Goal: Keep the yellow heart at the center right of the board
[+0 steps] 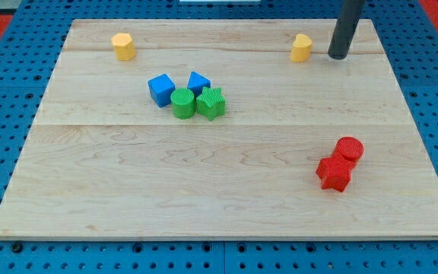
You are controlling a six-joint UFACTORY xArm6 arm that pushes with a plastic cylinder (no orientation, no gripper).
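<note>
The yellow heart (301, 47) sits near the view's top right of the wooden board (219, 190). My tip (338, 56) is on the board just to the right of the heart, a small gap apart from it. A second yellow block, a hexagon (123, 46), sits at the view's top left.
A cluster left of centre holds a blue cube (161, 89), a smaller blue block (198, 81), a green cylinder (182, 103) and a green star (211, 103). At the lower right a red cylinder (349, 149) touches a red star (334, 173). Blue pegboard surrounds the board.
</note>
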